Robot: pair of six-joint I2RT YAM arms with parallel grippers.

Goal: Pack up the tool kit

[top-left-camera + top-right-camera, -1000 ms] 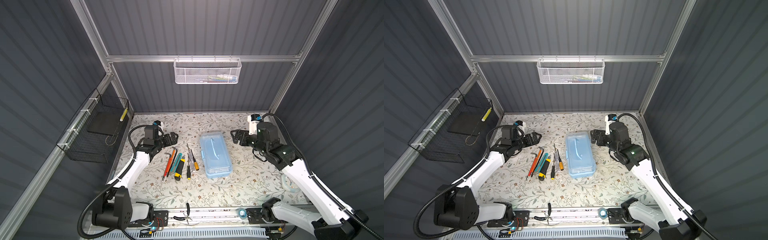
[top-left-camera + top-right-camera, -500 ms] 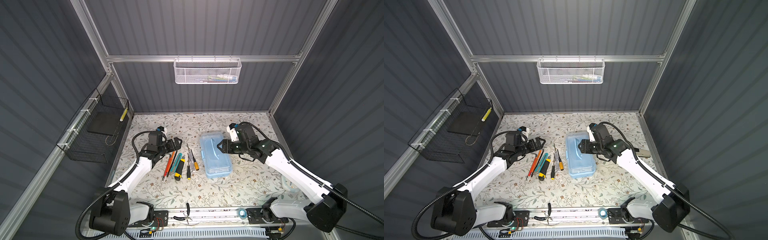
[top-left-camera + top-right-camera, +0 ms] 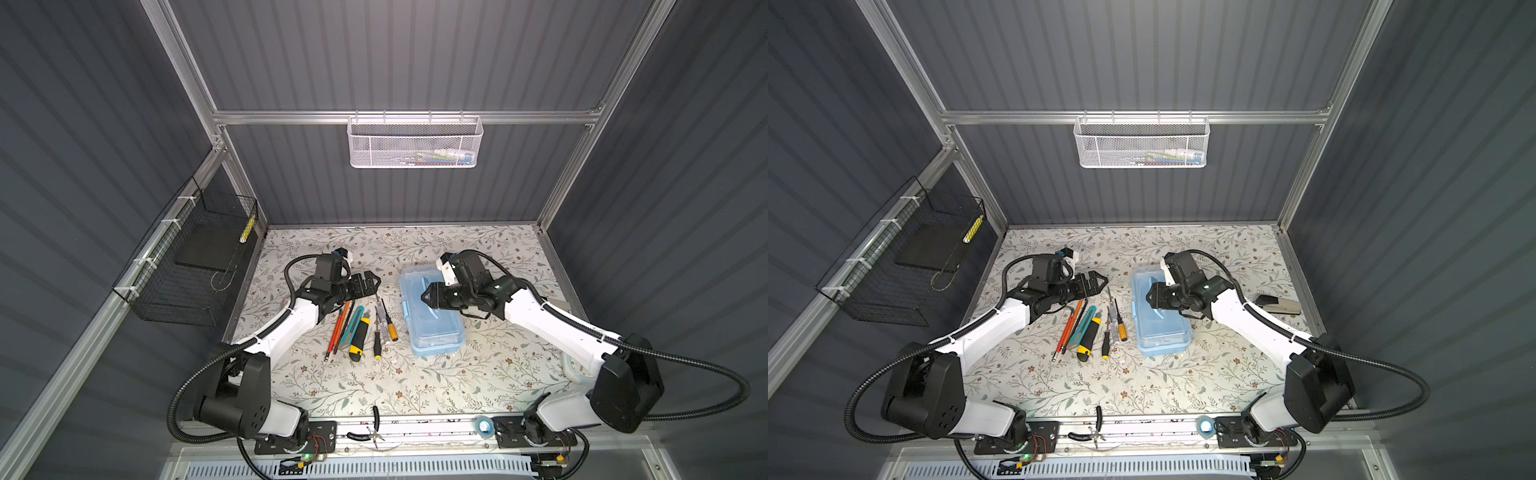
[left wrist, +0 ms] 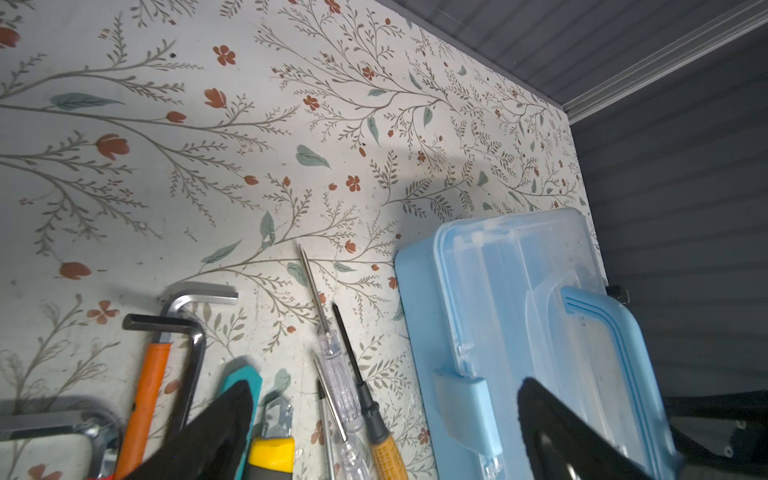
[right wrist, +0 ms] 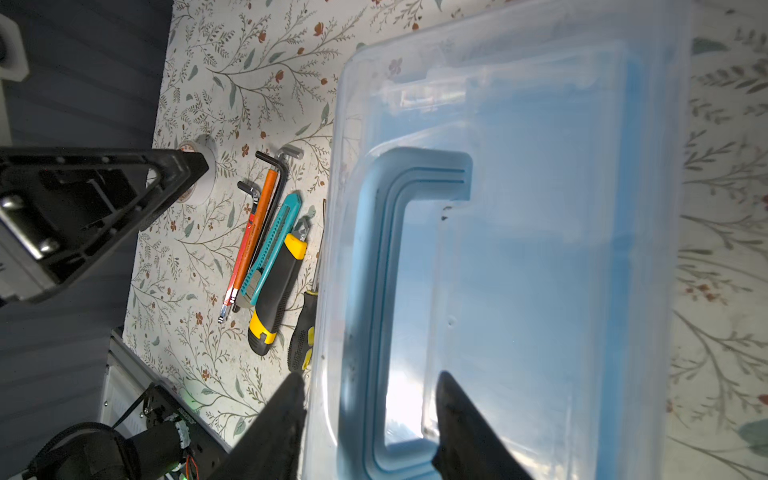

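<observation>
The light-blue case (image 3: 432, 320) (image 3: 1163, 328) lies shut on the floral table, its clear lid up. My right gripper (image 3: 426, 297) (image 3: 1149, 297) hovers over the lid. In the right wrist view its jaws (image 5: 368, 378) stand part open on either side of the blue handle (image 5: 374, 266), with gaps on both sides. Left of the case lie the hex keys (image 4: 187, 303), the teal knife (image 3: 353, 322), the yellow-black knife (image 3: 359, 338) and the screwdrivers (image 3: 384, 316). My left gripper (image 3: 372, 282) (image 4: 384, 388) is open above the tools' far ends and holds nothing.
A white mesh basket (image 3: 414, 143) hangs on the back wall and a black wire basket (image 3: 195, 266) on the left wall. Pliers (image 3: 374, 428) and a tape roll (image 3: 483, 424) lie on the front rail. A stapler (image 3: 1277, 304) lies at the right edge.
My right gripper swung left from the back right to above the case, and its jaws narrowed around the handle. My left gripper moved forward and right toward the tools, still open.
</observation>
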